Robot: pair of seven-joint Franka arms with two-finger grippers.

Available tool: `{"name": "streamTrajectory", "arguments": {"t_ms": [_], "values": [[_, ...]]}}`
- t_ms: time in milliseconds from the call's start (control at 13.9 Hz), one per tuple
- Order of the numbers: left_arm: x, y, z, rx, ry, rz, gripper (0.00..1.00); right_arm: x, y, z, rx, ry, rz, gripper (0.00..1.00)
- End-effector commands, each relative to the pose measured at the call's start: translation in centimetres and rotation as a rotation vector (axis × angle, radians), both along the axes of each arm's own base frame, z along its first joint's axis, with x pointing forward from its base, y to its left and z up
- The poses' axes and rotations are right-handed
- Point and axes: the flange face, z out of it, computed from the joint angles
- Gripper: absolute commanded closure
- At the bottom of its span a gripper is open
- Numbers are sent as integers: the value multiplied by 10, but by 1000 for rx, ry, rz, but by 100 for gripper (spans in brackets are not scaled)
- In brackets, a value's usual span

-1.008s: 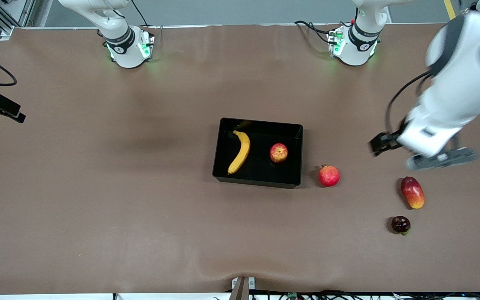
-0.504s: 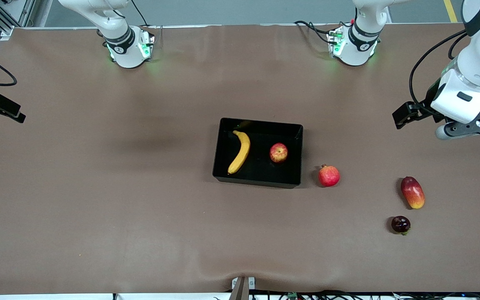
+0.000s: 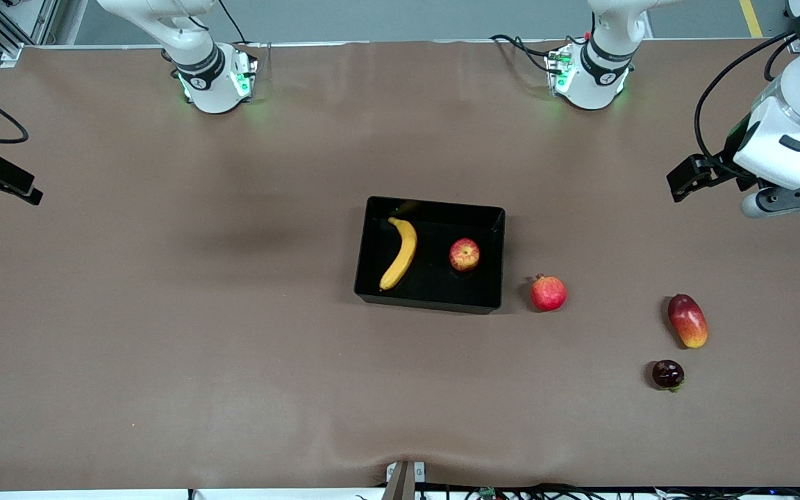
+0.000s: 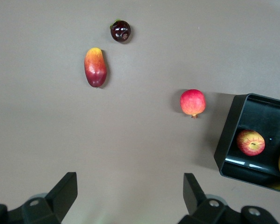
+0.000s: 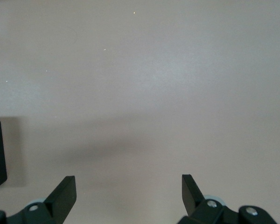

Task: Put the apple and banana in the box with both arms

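A: Status of fruit?
B: Banana (image 3: 400,253) lies in the box (image 3: 430,303), centre of the front frame, along the wall toward the right arm's end. Apple (image 3: 464,254) sits in the same box, toward the left arm's end, apart from the banana. Both rest on the black floor, neither propped on a wall.

A: Hands?
B: Left hand (image 4: 128,198) is up at the right edge of the front frame, over bare bench (image 3: 164,312); in its wrist view the fingers are spread wide with nothing between them. Right hand (image 5: 128,198) is at the left edge of the front frame; its wrist view shows the fingers likewise apart and empty, over bare bench, with a corner of the box at that frame's left edge.

A: Other items?
B: Pomegranate (image 3: 548,293) just beside the box, mango (image 3: 687,320) and a dark fruit (image 3: 668,374) in the lower right, all on the bench.

A: Remaining work?
B: Judged none. Both placements look complete.
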Motion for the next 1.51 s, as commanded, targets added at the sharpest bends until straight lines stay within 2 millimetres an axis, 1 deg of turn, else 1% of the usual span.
{"name": "streamTrajectory", "arguments": {"t_ms": [0, 144, 288, 504, 720, 792, 936, 1152, 1224, 1368, 1440], "values": [[-11, 6, 6, -3, 12, -4, 0, 1, 0, 3, -3, -6, -2, 0], [-15, 5, 7, -5, 15, -32, 0, 1, -1, 4, -7, -8, -3, 0], [-19, 11, 9, 0, 22, -91, 0, 2, -2, 5, -8, -21, -5, 0], [-26, 32, 12, -37, 32, -125, 0, 3, 3, 5, -3, -21, 4, 0], [-36, 43, 16, -36, 28, -124, 0, 3, 6, 6, 9, -25, 0, 0], [-38, 50, 18, -37, 26, -125, 0, 3, 7, 6, 11, -25, -3, 0], [-43, 60, 17, -51, 28, -135, 0, 3, 14, 6, 13, -25, 9, 0], [-46, 67, 16, -59, 27, -127, 0, 5, 30, 7, 11, -37, 38, 0], [-46, 66, 16, -59, 28, -130, 0, 5, 33, 7, 11, -39, 46, 0], [-47, 65, 17, -58, 31, -130, 0, 5, 33, 8, 10, -39, 44, 0], [-47, 62, 16, -58, 34, -135, 0, 4, 29, 8, 10, -36, 37, 0]]}}
